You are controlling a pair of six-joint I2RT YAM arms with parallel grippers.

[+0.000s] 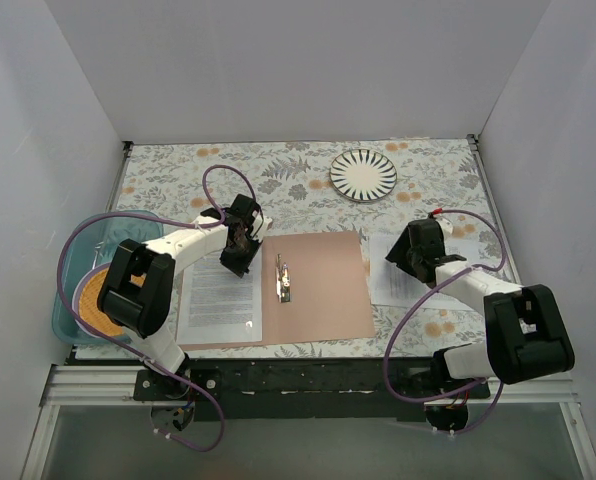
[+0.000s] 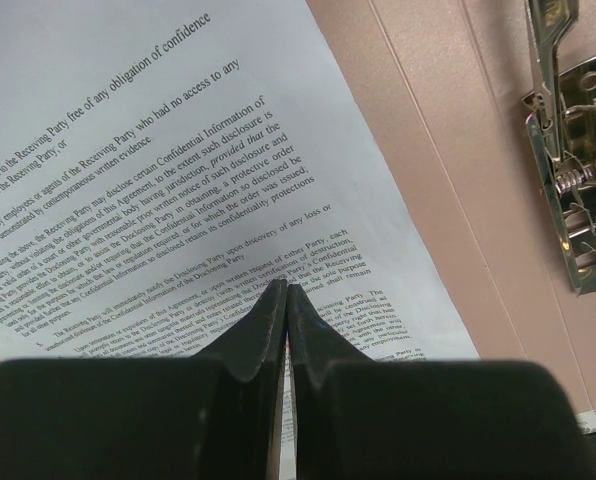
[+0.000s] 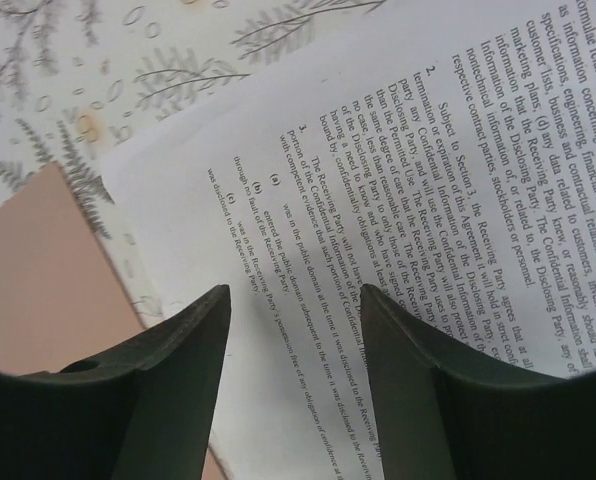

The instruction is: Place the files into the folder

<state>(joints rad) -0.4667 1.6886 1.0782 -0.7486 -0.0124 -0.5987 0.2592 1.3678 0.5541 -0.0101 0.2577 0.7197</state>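
Observation:
The brown folder lies open at the table's middle, with its silver fastener at the spine. One printed file sheet lies on the folder's left half. My left gripper is shut, with its tips over that sheet's printed text. The left wrist view shows the touching tips over the text, with bare folder and the fastener to the right. A second sheet lies right of the folder. My right gripper is open above it, the text showing between the fingers.
A round striped plate sits at the back, right of centre. A teal tray holding an orange disc stands at the left edge. White walls enclose the table. A folder corner shows at the left of the right wrist view.

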